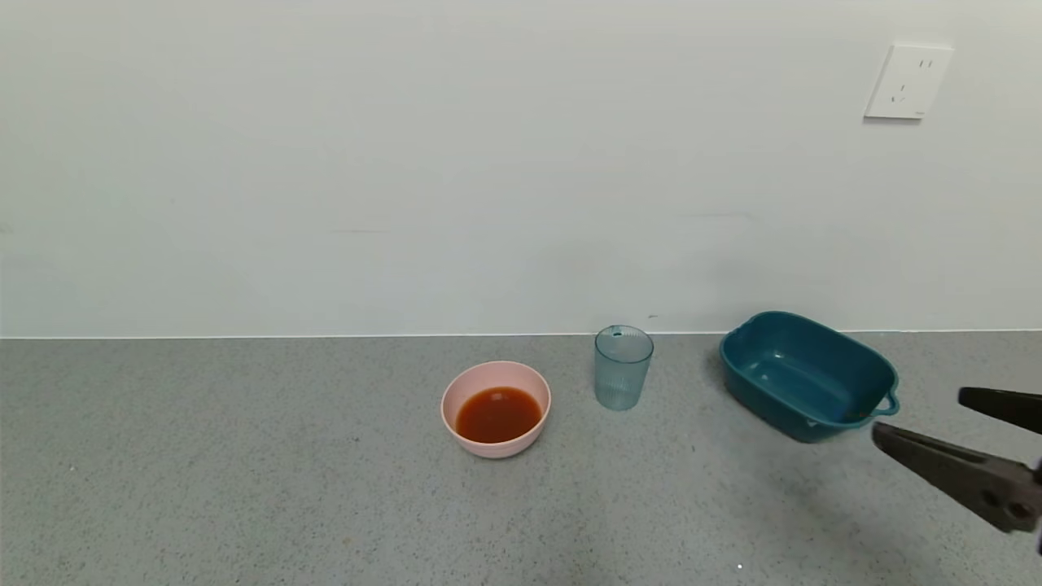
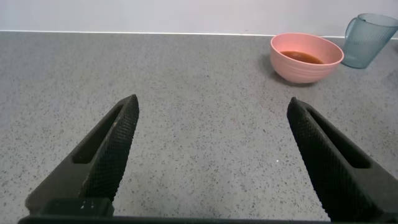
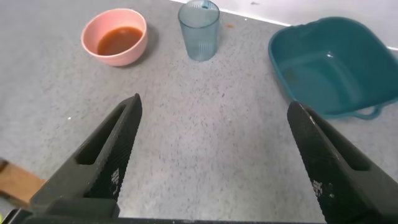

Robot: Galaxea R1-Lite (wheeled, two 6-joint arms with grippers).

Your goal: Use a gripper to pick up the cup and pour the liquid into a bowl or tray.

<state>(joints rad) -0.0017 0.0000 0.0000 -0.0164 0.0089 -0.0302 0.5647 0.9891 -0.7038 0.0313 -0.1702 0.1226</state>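
I see the cup upright and apparently empty near the wall, between the pink bowl, which holds the liquid, and the teal tub. My right gripper, jaws spread, hangs well above the level of the tub handle; swinging in low could clip it. The counter in front offers room.

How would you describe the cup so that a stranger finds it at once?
On the grey counter, near the white wall, three vessels stand in a row. The cup is the middle one, between the pink bowl and the dark teal tub: the tallest, narrowest, translucent pale blue, ribbed.
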